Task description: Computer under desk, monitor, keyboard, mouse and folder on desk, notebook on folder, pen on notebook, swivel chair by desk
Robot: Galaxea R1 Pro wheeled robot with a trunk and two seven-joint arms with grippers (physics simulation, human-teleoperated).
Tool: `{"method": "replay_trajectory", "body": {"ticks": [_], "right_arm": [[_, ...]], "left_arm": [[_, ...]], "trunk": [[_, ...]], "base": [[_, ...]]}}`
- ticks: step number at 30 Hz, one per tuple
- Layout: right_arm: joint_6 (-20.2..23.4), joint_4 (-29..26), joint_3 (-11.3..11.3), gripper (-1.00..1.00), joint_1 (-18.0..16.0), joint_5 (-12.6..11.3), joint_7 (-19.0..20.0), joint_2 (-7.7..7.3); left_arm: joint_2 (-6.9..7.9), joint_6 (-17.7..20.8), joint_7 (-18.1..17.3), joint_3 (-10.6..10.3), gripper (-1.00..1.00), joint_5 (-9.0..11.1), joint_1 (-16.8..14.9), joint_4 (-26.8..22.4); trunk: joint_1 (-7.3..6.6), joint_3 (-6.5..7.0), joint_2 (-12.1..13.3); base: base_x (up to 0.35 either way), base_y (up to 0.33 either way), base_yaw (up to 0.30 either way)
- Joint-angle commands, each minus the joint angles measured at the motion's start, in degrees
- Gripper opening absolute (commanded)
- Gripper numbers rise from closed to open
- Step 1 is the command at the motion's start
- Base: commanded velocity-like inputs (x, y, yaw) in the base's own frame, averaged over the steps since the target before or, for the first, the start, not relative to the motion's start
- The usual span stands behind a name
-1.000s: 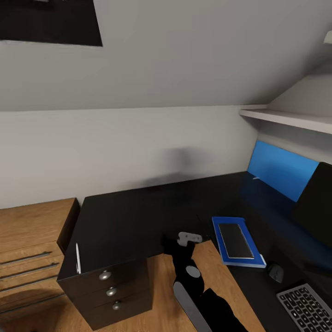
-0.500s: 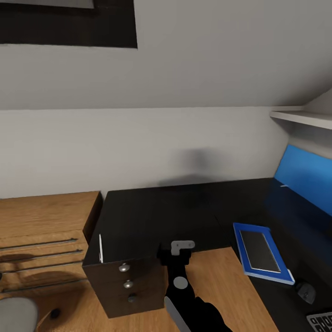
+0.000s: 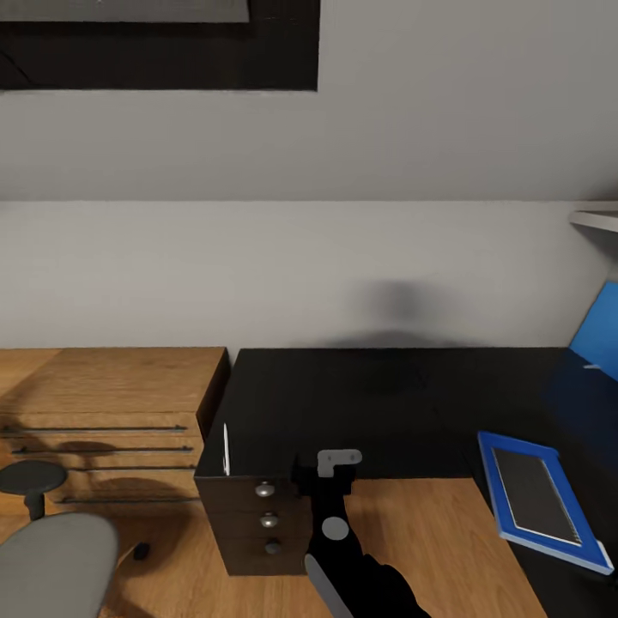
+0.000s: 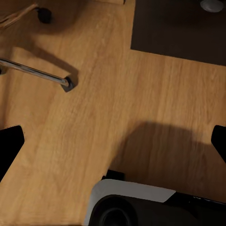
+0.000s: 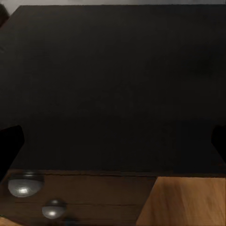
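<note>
right end effector (image 3: 324, 468) – fingers apart, above desk (image 3: 378, 403) edge; left end effector (image 4: 113, 141) apart over floor; pen (image 3: 226, 448) on desk corner

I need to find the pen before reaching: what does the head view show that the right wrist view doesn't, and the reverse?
Head view extras: the thin white pen at the desk's left edge, the flat bright blue folder with a dark notebook on it, the light-wood cabinet, and the grey swivel chair seat. Right wrist extras: the right gripper's dark fingertips spread wide. Shared: the glossy black desk top, round silver drawer knobs, and the wood floor.
</note>
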Motion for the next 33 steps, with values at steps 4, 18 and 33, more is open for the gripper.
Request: {"method": "replay_trajectory", "body": {"ticks": [4,18,33], "right_arm": [[0.2,0.8,0.3,1.00,-0.1,-0.2,-0.4,0.00],[-1.5,1.4,0.4,1.00,-0.1,-0.1,-0.4,0.00],[-3.0,-0.1,0.2,1.00,-0.1,-0.1,-0.3,0.00]], "left_arm": [[-0.03,-0.1,-0.1,0.1,1.00,0.4,0.0,-0.1],[-0.11,-0.1,0.0,0.0,1.00,0.4,0.0,0.3],[-0.27,-0.2,-0.1,0.0,1.00,0.5,0.0,0.7]], "trunk": [[0.01,-0.06,0.0],[0.01,-0.06,0.0],[0.01,-0.32,0.0]], "base": [[0.000,0.000,0.290],[0.000,0.000,0.290],[0.000,0.000,0.258]]}}
